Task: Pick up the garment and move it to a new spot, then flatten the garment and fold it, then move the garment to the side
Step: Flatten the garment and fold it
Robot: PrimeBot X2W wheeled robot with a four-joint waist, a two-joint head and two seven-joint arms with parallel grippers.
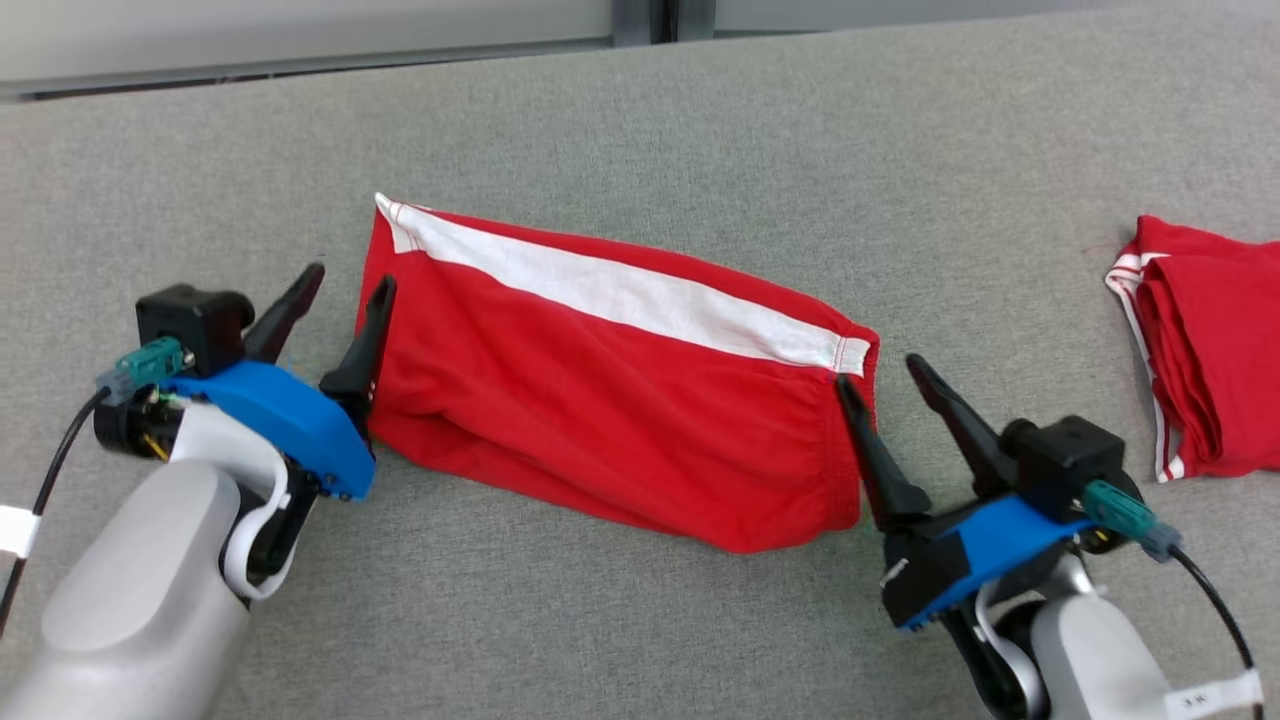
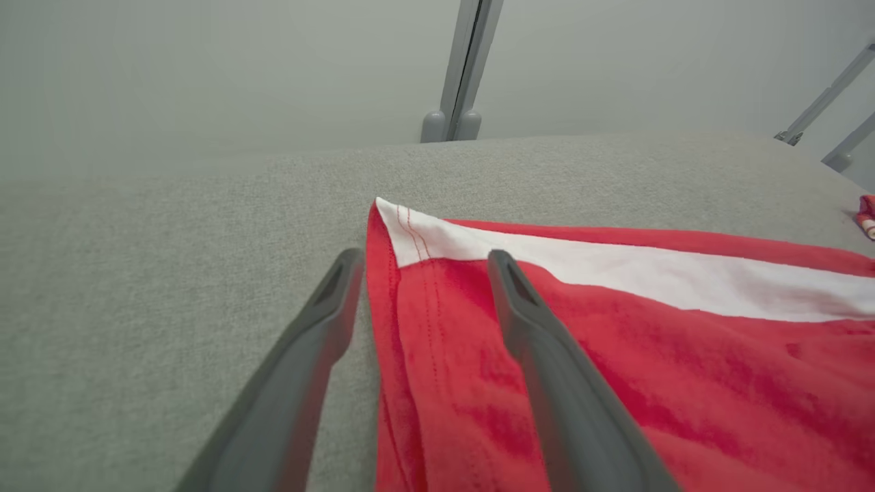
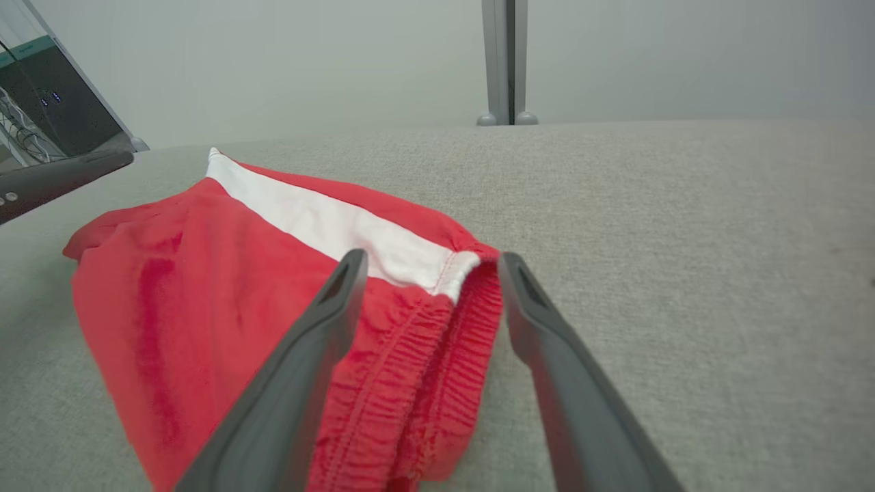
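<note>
Looked like a robotics lab / test cell: grey fabric-covered surface (image 1: 700, 120), plain pale partition panels (image 2: 205, 68) w/ metal post (image 3: 506, 61), dark equipment rack (image 3: 41, 109) w/ cables.

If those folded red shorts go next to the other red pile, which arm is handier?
Probably the right gripper: open, it straddles the elastic end of the shorts, nearest the folded pile. The left gripper is farther away.

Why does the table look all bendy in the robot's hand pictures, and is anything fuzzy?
Left wrist view: the wide lens bows the grey table into a hump, and the near fingers look big and soft. Right wrist view: same bend, with a hazy, pale wall behind. Head view: even light, sharp red garment, only faint shadows.
</note>
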